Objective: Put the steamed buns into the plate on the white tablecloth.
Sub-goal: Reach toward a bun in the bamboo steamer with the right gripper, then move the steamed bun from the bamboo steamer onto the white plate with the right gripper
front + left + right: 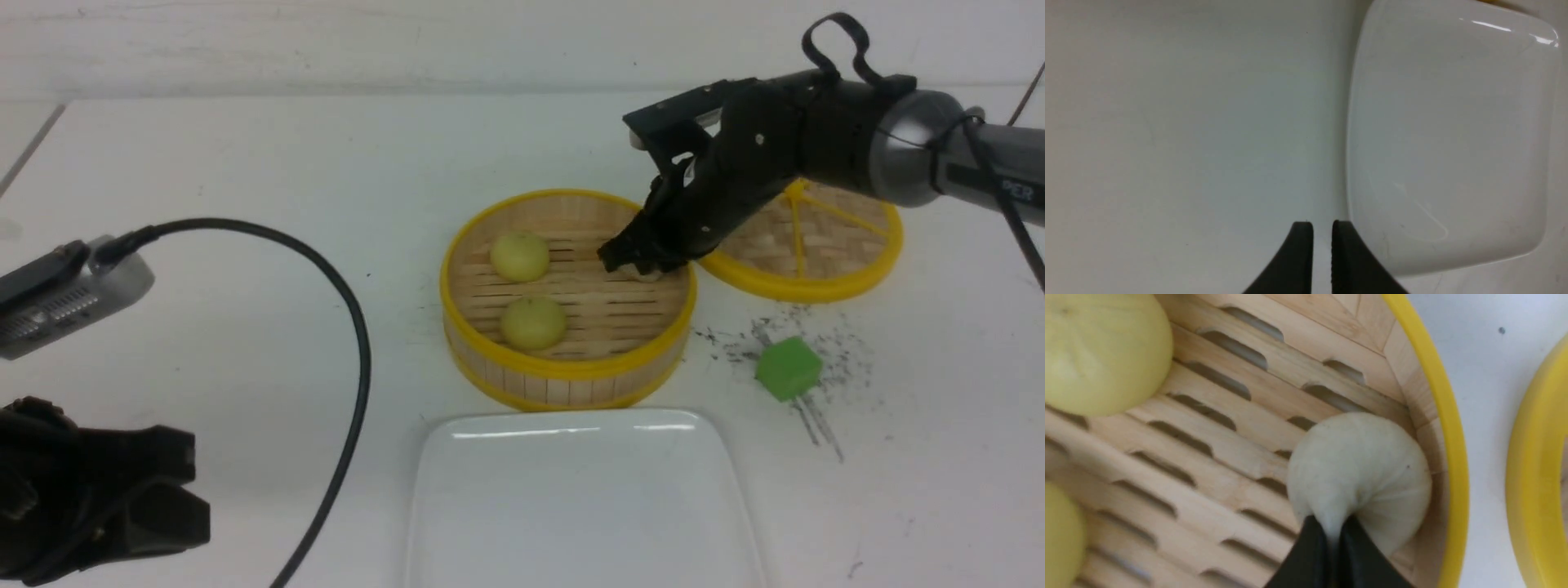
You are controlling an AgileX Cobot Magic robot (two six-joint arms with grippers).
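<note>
My right gripper (1333,531) is down inside the steamer basket (490,359), and its jaws are pinching the top of the white bun (1359,473), squeezing it into a little fold. That bun sits by the basket wall. Two yellow buns (520,256) (533,323) wait in the basket too. The plate (490,506) lies on the white tablecloth (245,147), just in front of the basket. My left gripper (1322,230) hangs beside the plate (holding nothing), jaws nearly together with a thin gap.

White tablecloth (245,147) bears plate (506,523), steamer (563,380), lid (816,282), green cube (788,367)
</note>
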